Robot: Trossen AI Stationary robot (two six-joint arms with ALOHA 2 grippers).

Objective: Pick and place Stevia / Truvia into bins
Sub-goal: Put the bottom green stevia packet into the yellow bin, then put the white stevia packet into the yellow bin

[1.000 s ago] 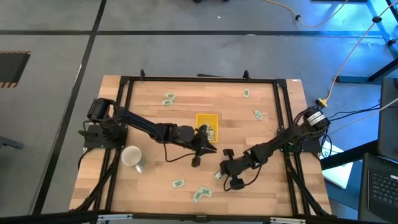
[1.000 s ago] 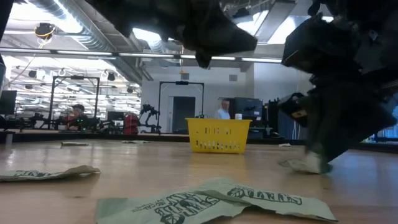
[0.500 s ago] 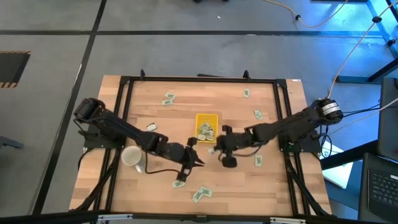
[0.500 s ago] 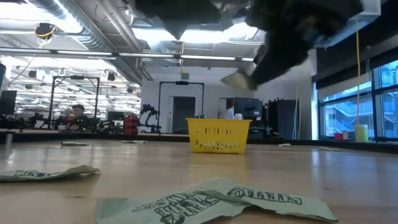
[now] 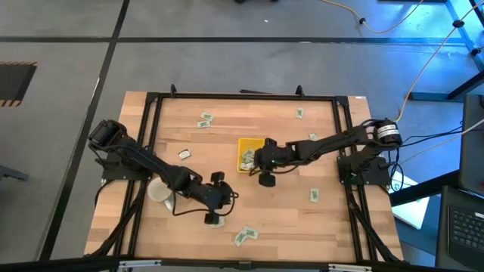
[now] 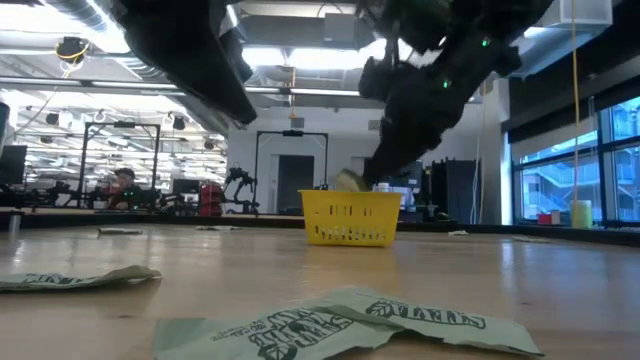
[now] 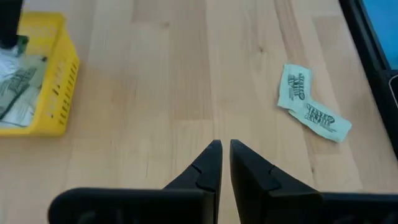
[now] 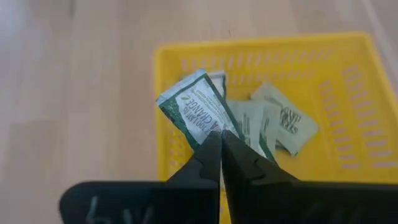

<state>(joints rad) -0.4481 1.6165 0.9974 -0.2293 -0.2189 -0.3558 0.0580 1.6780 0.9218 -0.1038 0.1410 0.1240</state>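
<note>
Right gripper pinches one Stevia packet by its corner, holding it just above the yellow tray, where several packets already lie. Left gripper, fingers nearly together around nothing, hangs over bare wood at the near side; two loose packets lie nearby.

We see the yellow tray mid-table with several white-and-green packets lying inside it; one more packet hangs tilted above its rim. Loose packets lie scattered across the table, among them an overlapping pair well apart from the tray
</note>
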